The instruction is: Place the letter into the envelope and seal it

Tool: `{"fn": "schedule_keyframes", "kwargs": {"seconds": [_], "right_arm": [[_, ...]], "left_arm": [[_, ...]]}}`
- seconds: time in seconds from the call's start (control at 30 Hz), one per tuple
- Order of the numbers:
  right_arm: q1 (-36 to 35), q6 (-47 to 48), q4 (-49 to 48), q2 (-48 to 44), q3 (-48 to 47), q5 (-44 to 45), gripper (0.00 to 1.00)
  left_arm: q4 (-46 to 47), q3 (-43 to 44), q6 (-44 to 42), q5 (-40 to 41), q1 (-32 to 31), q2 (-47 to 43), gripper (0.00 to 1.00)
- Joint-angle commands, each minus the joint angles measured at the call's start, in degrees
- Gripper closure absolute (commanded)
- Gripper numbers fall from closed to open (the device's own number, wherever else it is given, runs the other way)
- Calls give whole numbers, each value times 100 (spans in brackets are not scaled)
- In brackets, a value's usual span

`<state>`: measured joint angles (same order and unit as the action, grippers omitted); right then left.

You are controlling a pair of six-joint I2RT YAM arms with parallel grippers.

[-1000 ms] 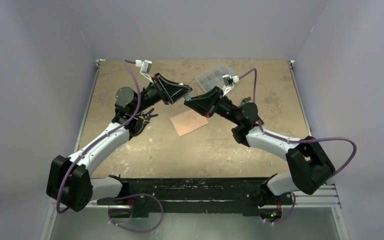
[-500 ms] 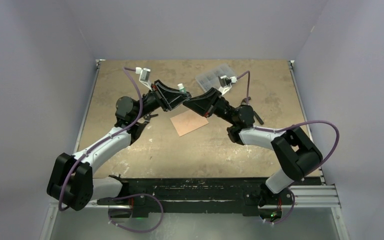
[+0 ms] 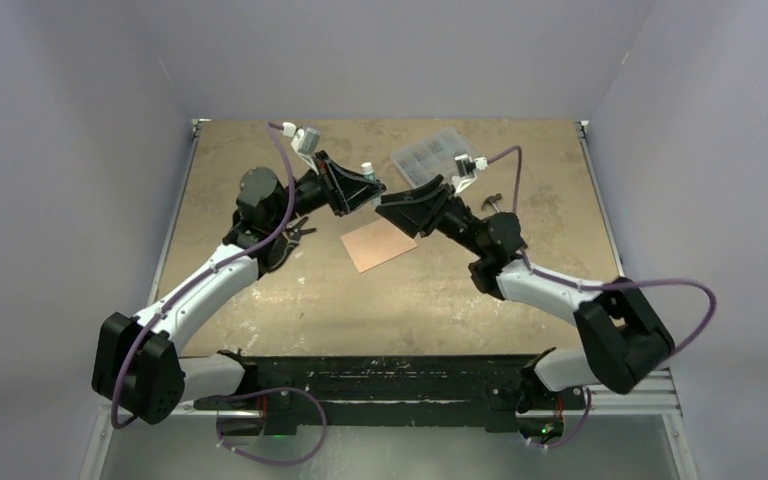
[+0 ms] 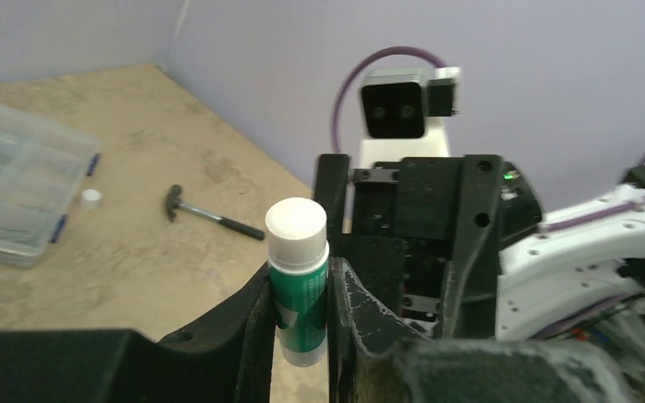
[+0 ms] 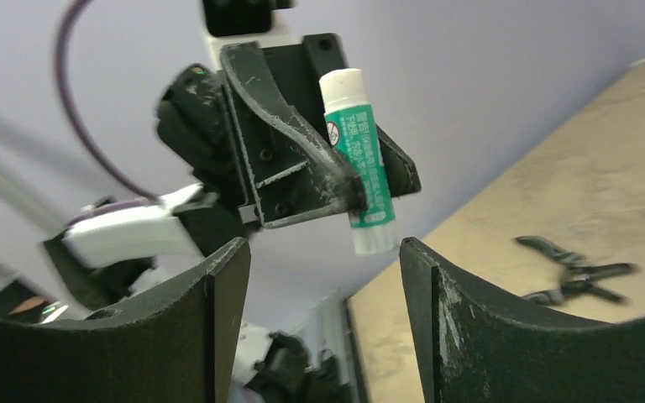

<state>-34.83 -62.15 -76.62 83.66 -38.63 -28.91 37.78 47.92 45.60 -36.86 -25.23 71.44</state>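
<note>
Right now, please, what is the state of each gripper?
The left gripper is shut on the glue stick.
The right gripper is open and holds nothing.

Free tabletop [image 3: 410,300] along the near edge; organizer [image 3: 425,152], hammer [image 4: 215,220] far right, pliers [image 5: 575,275] left.

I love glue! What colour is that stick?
The stick is green with white ends; left wrist view.
</note>
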Motion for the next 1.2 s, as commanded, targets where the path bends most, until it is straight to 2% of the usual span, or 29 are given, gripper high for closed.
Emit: {"fn": "schedule_keyframes", "kwargs": {"seconds": [0.0,0.1,0.17,0.27,0.33,0.43,0.87,1.0,1.17], "right_arm": [[64,1563,2457,-1069,-116,1052,31],[64,2320,4443,-1373,-1048,1521,30],[56,2676,5000,-1446,-1489,1454,31],[55,2864,4838,-1514,-1671,1440,31],[55,3142,5191,-1310,-2030,1437,34],[58,3381,5243,-1179,-2267,1104,37],[-6,3630,5196,-773,-2408,208,39],[-12,3482,5081,-665,-2404,151,55],[-15,2945,4711,-694,-2236,336,86]], "left_arm": [[-2690,980,-2494,400,36,-137,100],[-3810,1567,-3427,30,32,28,100],[-4469,2000,-3978,-242,36,196,100],[-5080,2394,-4803,-663,32,396,100],[-5298,2575,-5046,-998,36,494,100],[-5278,2666,-5077,-1281,32,543,100],[-4743,2529,-4604,-1509,35,584,100],[-4635,2497,-4389,-1526,33,559,100],[-4226,2389,-3964,-1388,36,436,100]]}}
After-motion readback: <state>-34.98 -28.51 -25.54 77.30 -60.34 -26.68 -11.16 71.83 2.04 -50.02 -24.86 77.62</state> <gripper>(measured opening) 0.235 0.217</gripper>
